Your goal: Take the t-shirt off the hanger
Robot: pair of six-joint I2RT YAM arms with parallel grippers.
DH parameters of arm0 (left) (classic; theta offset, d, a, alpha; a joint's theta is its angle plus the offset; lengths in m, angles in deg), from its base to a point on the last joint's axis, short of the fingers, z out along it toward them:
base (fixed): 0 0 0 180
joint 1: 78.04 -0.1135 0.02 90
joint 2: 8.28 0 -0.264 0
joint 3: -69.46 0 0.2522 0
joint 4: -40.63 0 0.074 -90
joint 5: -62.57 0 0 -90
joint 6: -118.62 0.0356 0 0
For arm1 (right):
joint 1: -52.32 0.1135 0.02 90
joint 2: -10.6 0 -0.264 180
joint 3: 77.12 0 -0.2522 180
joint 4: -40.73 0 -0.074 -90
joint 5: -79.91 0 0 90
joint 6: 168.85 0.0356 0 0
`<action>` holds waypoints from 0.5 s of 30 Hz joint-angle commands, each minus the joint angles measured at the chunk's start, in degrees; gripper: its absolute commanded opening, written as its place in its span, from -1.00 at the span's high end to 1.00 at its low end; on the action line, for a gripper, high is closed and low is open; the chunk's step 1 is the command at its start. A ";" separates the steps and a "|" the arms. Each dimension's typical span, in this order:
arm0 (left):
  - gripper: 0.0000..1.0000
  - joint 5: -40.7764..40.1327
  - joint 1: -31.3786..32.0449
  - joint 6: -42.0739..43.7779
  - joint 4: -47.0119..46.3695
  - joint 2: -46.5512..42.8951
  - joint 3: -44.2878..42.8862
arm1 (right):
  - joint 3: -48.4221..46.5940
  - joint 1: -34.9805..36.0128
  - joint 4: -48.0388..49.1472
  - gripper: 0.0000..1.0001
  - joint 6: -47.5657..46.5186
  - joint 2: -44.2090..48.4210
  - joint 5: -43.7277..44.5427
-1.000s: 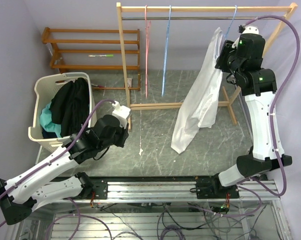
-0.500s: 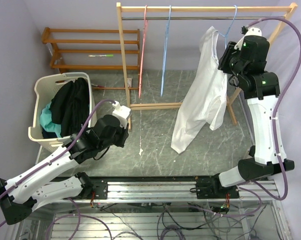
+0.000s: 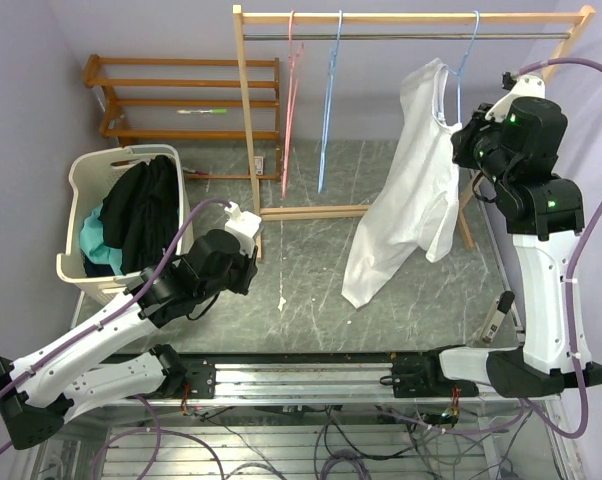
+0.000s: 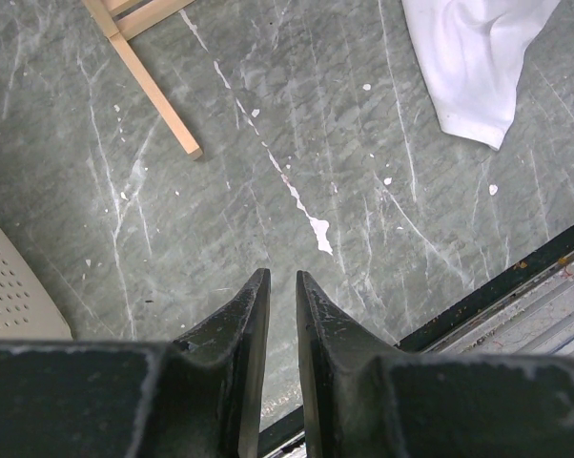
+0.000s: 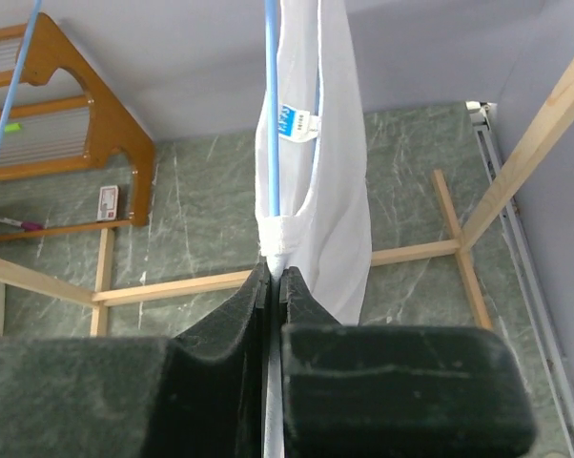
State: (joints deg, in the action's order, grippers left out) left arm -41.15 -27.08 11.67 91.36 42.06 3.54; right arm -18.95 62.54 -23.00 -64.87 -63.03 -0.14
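Top view. White t-shirt (image 3: 411, 190) hangs at upper right, neck end on a blue hanger (image 3: 465, 50) hooked over the wooden rail (image 3: 411, 17), hem trailing low toward mid-frame. Right gripper (image 3: 463, 150) is at the shirt's right edge, just under the hanger; cannot tell its grip from here. Two bare hangers on the same rail, one pink (image 3: 293, 80), one blue (image 3: 333, 90). Wooden shelf (image 3: 181, 95) at upper left. Below it a cream laundry basket (image 3: 81, 180) holding a black garment (image 3: 146, 210) piled high and a teal cloth (image 3: 96, 240) beneath. Left arm (image 3: 101, 335) sits low at lower left, beside the basket.

Left wrist view. Left gripper (image 4: 279, 277) is all but pressed together, a thin slit between the fingers, nothing in it, over green stone floor (image 4: 411, 239). White smear (image 4: 301, 200) ahead. Shirt hem at upper right, basket corner at lower left.

Right wrist view. Right gripper pinches a fold of the shirt's edge, right where the hanger wire comes down. A small blue-and-white label (image 5: 297, 122) shows above.
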 commanded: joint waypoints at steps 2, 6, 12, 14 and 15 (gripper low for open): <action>0.43 -0.24 0.22 -0.26 -0.54 -0.60 -1.07 | 1.17 -0.37 0.15 1.00 -0.53 -2.01 -1.20; 0.43 -0.25 0.26 -0.28 -0.50 -0.77 -1.03 | 2.87 -0.38 1.06 0.68 -0.28 -2.66 -1.77; 0.42 -0.15 0.22 -0.24 -0.50 -0.83 -1.09 | 5.10 -0.32 2.12 0.92 -0.09 -2.09 -1.09; 0.42 -0.16 0.23 -0.19 -0.50 -0.86 -1.01 | 5.07 -0.40 2.25 1.00 -0.18 -2.07 -0.77; 0.42 -0.13 0.27 -0.19 -0.43 -0.92 -1.08 | 5.05 -0.40 2.34 1.00 -0.27 -2.01 -0.73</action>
State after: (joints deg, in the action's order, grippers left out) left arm -41.15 -27.08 11.67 91.36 41.95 3.54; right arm -13.82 62.52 -22.15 -64.70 -65.63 -1.36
